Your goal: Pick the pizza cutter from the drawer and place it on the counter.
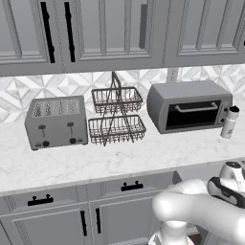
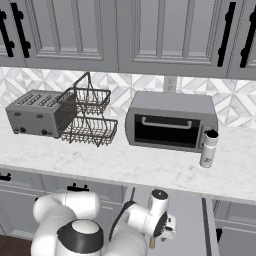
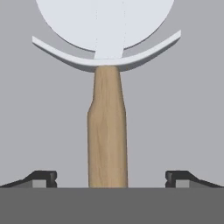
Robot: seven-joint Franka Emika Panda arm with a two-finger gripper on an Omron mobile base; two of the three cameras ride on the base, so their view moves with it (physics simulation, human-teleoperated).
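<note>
The pizza cutter (image 3: 107, 131) lies flat on the grey floor of the open drawer (image 3: 43, 109), tan handle toward me and pale round disc blade (image 3: 105, 26) at the top of the hand view. My gripper (image 3: 111, 177) is open. Its two dark fingertips (image 3: 43, 178) stand wide apart on either side of the handle without touching it. In the right base view the hand (image 2: 160, 220) reaches down into the drawer (image 2: 192, 215) below the white marble counter (image 2: 125, 162), and a tan bit of the handle (image 2: 151, 243) shows under it.
On the counter (image 1: 119, 153) stand a toaster (image 1: 56, 122), a two-tier wire basket rack (image 1: 116, 115), a toaster oven (image 1: 189, 105) and a white shaker with a dark cap (image 1: 229, 122). Grey cabinets hang above, and drawer fronts with black handles (image 1: 40, 200) lie below.
</note>
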